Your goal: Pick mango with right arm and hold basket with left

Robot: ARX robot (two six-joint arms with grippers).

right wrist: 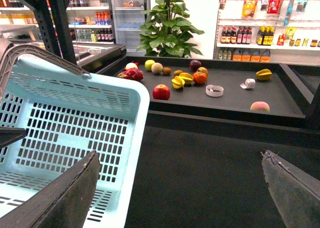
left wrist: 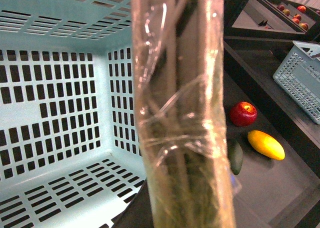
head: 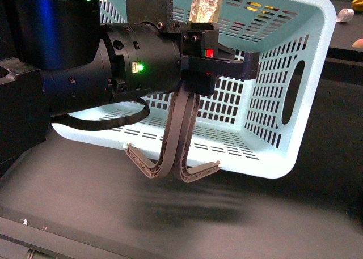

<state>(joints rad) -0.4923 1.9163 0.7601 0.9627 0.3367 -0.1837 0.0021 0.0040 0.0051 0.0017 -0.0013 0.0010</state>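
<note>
The pale turquoise basket hangs tilted above the dark table. My left gripper, on the bulky black arm with the green light, is shut on its grey-brown handles. The taped handle fills the middle of the left wrist view, with the basket's inside beside it. The yellow-orange mango lies on the dark shelf by a red apple. My right gripper is open and empty above the dark table, beside the basket's rim. It is far from the fruit.
A dark green fruit lies by the mango. A grey-blue basket stands beyond it. In the right wrist view, several fruits, a red apple and tape rolls lie on a raised black shelf.
</note>
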